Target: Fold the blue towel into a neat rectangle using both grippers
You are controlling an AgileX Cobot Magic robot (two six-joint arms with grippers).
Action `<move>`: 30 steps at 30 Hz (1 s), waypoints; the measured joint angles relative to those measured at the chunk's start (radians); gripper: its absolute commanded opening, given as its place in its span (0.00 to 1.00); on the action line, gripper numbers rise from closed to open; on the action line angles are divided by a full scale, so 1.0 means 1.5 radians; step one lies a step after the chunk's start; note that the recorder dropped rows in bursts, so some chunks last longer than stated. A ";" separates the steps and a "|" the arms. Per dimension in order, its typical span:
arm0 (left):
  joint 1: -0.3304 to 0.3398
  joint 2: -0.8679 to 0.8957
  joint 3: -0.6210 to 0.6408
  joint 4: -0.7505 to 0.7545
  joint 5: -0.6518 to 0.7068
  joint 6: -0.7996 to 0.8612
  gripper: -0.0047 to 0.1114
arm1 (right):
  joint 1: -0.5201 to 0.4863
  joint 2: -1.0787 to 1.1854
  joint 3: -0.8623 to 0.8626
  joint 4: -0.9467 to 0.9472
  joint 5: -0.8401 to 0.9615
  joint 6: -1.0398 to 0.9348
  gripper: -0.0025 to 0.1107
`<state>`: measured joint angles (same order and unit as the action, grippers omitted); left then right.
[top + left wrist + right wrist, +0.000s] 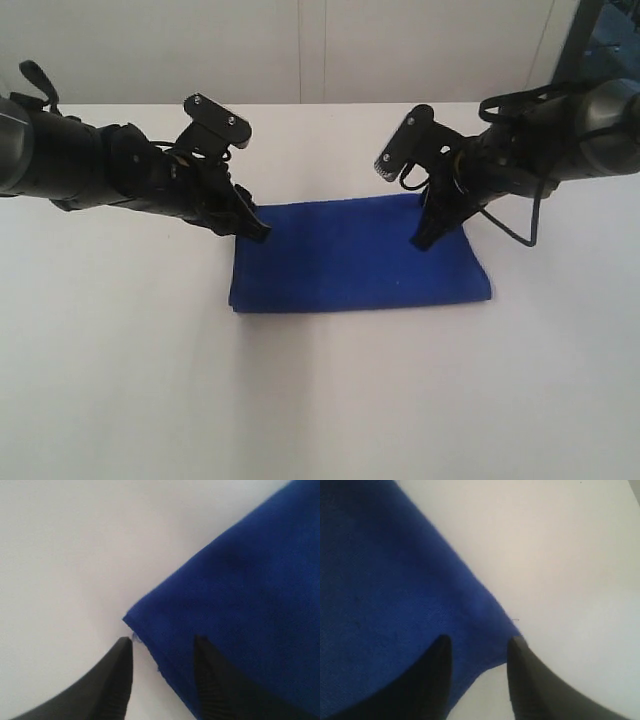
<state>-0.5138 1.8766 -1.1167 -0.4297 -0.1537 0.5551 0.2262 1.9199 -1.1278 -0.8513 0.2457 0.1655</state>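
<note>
State of the fold. The blue towel (360, 255) lay flat at the centre of the white table (320, 420) as a compact rectangle, apparently already doubled over. The left gripper (162, 647) stood at its 10 o'clock corner and the right gripper (477, 642) at its 2 o'clock corner. Each had its jaws parted over the cloth edge and held nothing. The task was judged nearly complete, with at most one further fold or a withdrawal left to do.

Plain, unpatterned royal-blue towel (360, 255); matte black left tool (258, 230) and right tool (427, 240); plain white table (320, 400).
</note>
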 measured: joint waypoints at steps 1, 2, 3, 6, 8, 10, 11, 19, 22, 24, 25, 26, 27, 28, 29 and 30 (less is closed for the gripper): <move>0.000 0.001 0.000 0.000 0.000 0.003 0.49 | 0.000 0.000 -0.003 0.000 0.000 0.002 0.38; 0.000 0.002 0.000 0.000 0.000 0.006 0.49 | 0.000 0.000 -0.006 0.000 0.001 0.005 0.39; 0.001 0.002 0.000 0.000 0.000 0.008 0.49 | 0.000 0.000 -0.009 0.000 0.003 0.008 0.39; 0.007 0.002 0.000 0.000 -0.001 0.013 0.49 | 0.000 0.000 -0.019 -0.001 0.020 0.030 0.38; 0.013 0.002 0.000 0.000 -0.002 0.014 0.49 | -0.002 0.000 -0.030 -0.003 0.039 0.069 0.34; 0.020 0.002 0.000 0.000 -0.002 0.014 0.47 | -0.004 0.000 -0.044 -0.004 0.069 0.121 0.24; 0.022 0.002 0.000 0.000 -0.002 0.014 0.45 | -0.005 0.000 -0.050 -0.004 0.088 0.141 0.19; 0.047 -0.012 0.000 0.000 0.094 -0.026 0.04 | -0.008 -0.003 -0.060 0.062 0.221 0.185 0.02; 0.065 -0.024 0.000 0.000 0.157 -0.053 0.04 | -0.008 -0.010 -0.060 0.117 0.253 0.166 0.02; 0.081 -0.034 0.000 0.000 0.201 -0.084 0.04 | -0.008 -0.013 -0.060 0.161 0.276 0.136 0.02; 0.090 -0.036 0.000 0.000 0.220 -0.100 0.04 | -0.008 -0.013 -0.060 0.191 0.289 0.113 0.02; 0.099 -0.040 0.000 0.000 0.244 -0.116 0.04 | -0.010 -0.013 -0.060 0.216 0.300 0.093 0.02; 0.109 -0.045 0.000 0.000 0.270 -0.127 0.04 | -0.011 -0.013 -0.060 0.250 0.311 0.068 0.02; 0.116 -0.046 0.000 0.000 0.290 -0.136 0.04 | -0.014 -0.013 -0.060 0.280 0.320 0.047 0.02; 0.125 -0.050 0.000 0.000 0.315 -0.143 0.04 | -0.017 -0.013 -0.060 0.305 0.326 0.030 0.02; 0.133 -0.053 0.000 0.000 0.340 -0.148 0.04 | -0.020 -0.013 -0.058 0.322 0.331 0.018 0.02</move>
<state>-0.3147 1.7976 -1.1167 -0.4297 0.3563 0.3328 0.1959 1.9009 -1.2153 -0.3679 0.7418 0.1923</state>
